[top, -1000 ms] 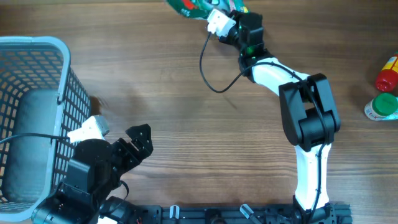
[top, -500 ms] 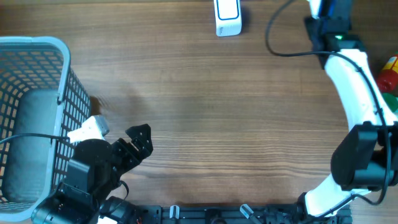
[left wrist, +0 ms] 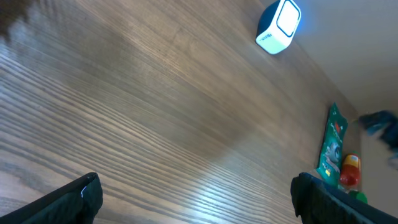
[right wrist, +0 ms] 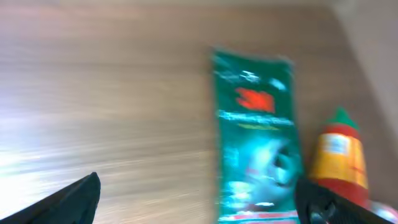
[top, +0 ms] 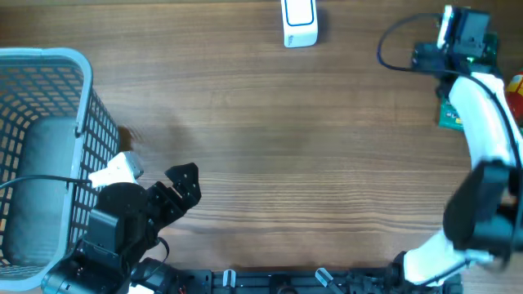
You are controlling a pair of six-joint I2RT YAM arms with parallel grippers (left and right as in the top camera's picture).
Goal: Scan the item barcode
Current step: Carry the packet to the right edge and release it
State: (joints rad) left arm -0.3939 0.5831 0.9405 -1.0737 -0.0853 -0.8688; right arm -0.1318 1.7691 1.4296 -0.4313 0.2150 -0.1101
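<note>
Right wrist view looks down on the green packet (right wrist: 255, 134), which lies flat on the tabletop (top: 270, 122) near its right edge, toward the far right corner. A red and yellow bottle (right wrist: 339, 155) lies just beside it. The right gripper (right wrist: 198, 202) hangs above the packet with jaws spread wide and nothing between them. The left gripper (left wrist: 196, 193) sits near the front left corner by the basket (top: 49, 61), equally wide and empty.

The packet looks like a thin, glossy film pouch, so it is probably light, limp and a little slippery, and apt to sag if lifted by one end. A pinch across a long side edge, clear of the printed face, seems safest. No barcode shows from here.

Count: one packet, two bottles, one basket, and one white scanner (top: 299, 23) at the far edge.
</note>
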